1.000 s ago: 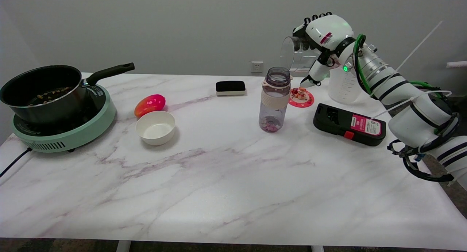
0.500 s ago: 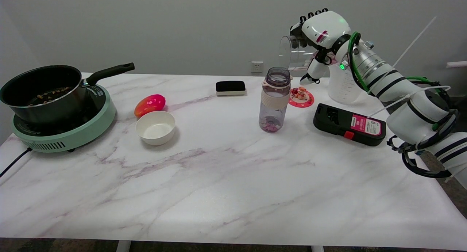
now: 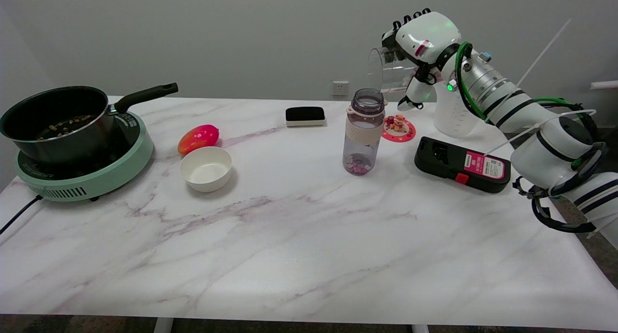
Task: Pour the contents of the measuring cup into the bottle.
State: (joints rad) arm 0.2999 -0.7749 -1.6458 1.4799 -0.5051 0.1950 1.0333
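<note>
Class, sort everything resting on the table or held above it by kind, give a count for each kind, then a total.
Cookware: 2, pan, hotplate
Containers: 4, bowl, bottle, measuring cup in the right hand, jug
Fruit: 1, mango
Other: 3, eraser, pink disc, black device
Total: 10

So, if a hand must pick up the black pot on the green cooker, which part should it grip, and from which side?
Probably the long black handle of the black pot. It sticks out past the green cooker toward the picture's right, free in the air, so a hand can come from that side and wrap around it.
</note>
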